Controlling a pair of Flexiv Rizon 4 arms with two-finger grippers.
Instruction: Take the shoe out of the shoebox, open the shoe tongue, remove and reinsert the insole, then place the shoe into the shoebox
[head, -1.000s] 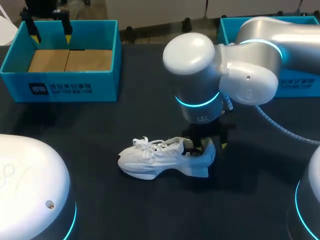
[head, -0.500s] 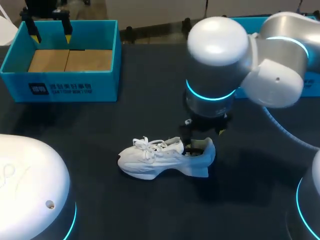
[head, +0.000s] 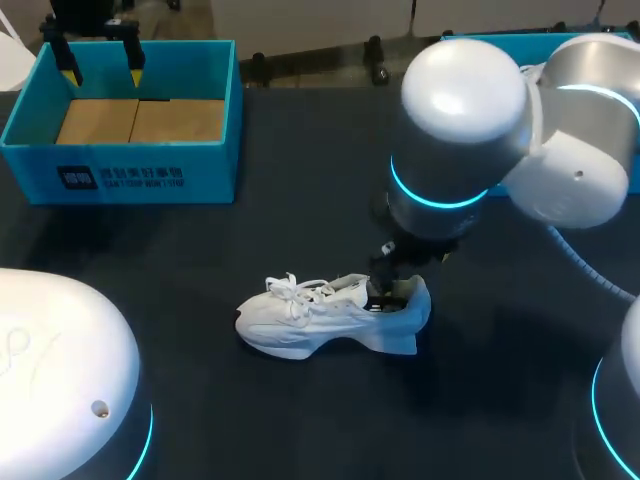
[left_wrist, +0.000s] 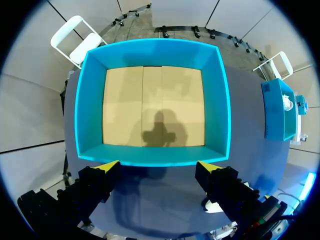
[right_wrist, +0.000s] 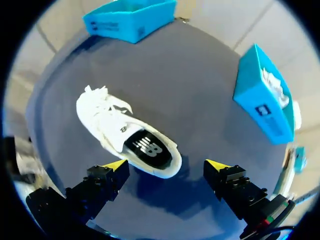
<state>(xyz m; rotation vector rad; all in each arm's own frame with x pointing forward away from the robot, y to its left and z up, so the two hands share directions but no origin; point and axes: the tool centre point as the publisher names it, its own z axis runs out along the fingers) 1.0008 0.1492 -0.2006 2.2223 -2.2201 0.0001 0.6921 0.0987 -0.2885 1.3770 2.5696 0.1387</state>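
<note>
Dark matte table (right_wrist: 200, 70) under everything, and closest in, my right gripper (right_wrist: 165, 165) hangs just above the heel end of the white lace-up shoe (right_wrist: 107, 125), which stands on its sole out on the table, well apart from its box. The black insole (right_wrist: 147, 149) shows flat in the opening, so I judge pulling the insole is the job. I should come straight down, narrow the spread, slip one tip under the insole's heel edge and pinch only that. If I catch the collar, the whole shoe lifts. My fingers are spread wider than the heel, gripping nothing and touching nothing I can see. Far off, my left gripper (left_wrist: 157, 166) hovers released and empty over the open blue cardboard shoebox (left_wrist: 90, 115).
</note>
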